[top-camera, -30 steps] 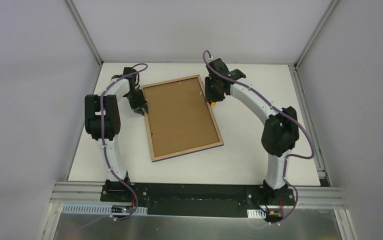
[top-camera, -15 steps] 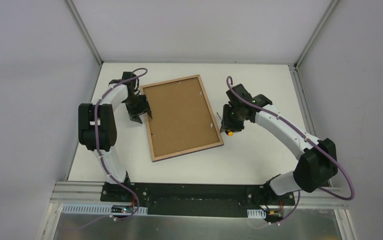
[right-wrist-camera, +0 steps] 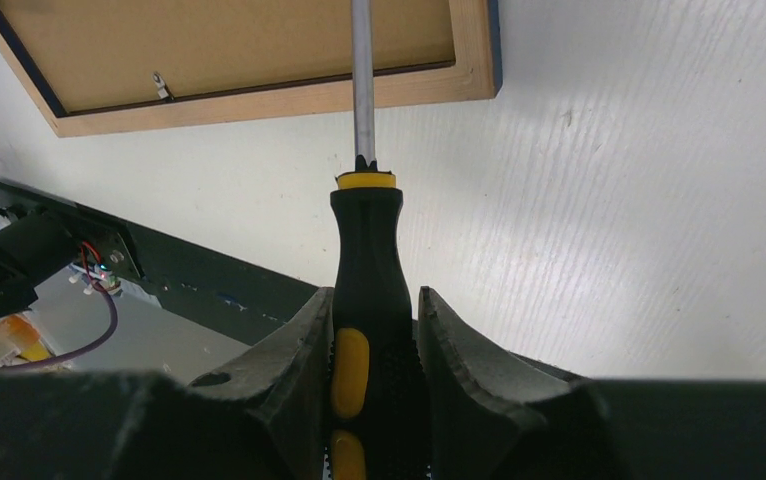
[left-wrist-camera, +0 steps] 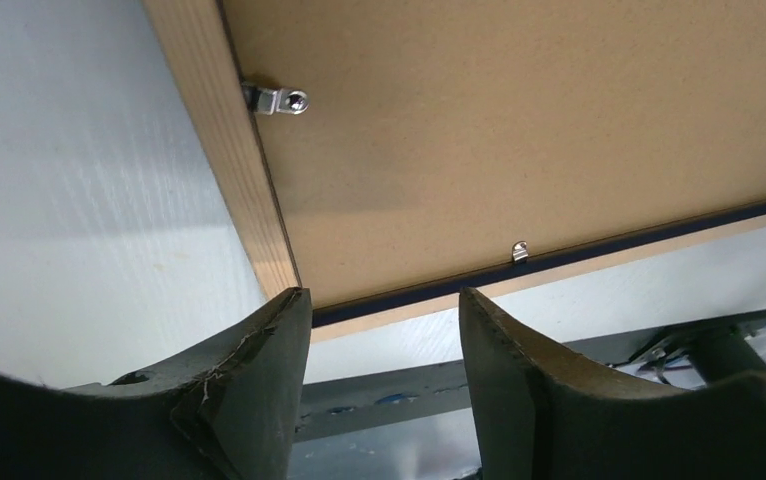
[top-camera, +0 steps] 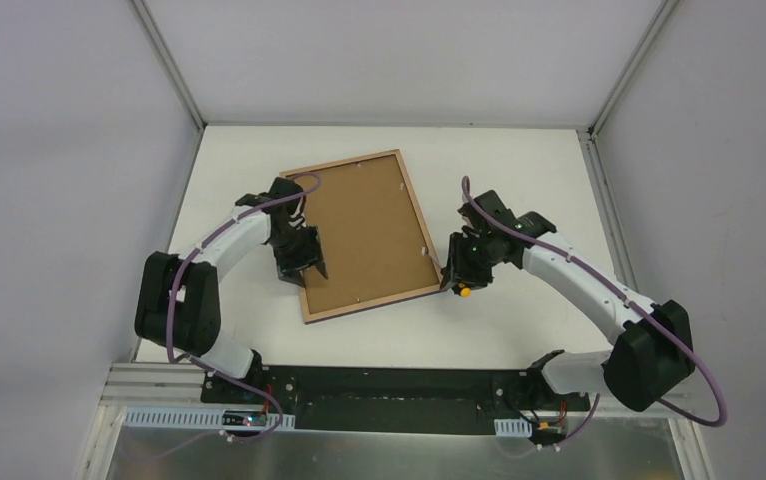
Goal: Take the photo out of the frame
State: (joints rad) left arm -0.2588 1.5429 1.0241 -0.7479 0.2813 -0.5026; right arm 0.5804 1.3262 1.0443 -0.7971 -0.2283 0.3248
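Note:
The frame (top-camera: 374,303) lies face down on the white table, its light wood rim up and the brown backing board (top-camera: 364,230) set inside it. The photo is hidden under the board. My left gripper (top-camera: 309,268) is open and empty, low over the frame's near left corner; the left wrist view (left-wrist-camera: 384,300) shows the rim (left-wrist-camera: 229,150) just ahead. My right gripper (top-camera: 456,275) is shut on a black-and-yellow screwdriver (right-wrist-camera: 369,250) at the near right corner. Its shaft (right-wrist-camera: 362,80) reaches over the rim (right-wrist-camera: 259,105) onto the board; the tip is out of view.
Small metal clips (left-wrist-camera: 279,99) (left-wrist-camera: 521,250) (right-wrist-camera: 162,85) hold the board along the rim. The black base rail (top-camera: 389,385) runs along the table's near edge. Grey enclosure walls stand on the left, right and far sides.
My left gripper has slid along the frame's left edge to the near corner. My right arm has carried the screwdriver from the far right corner to the near right corner.

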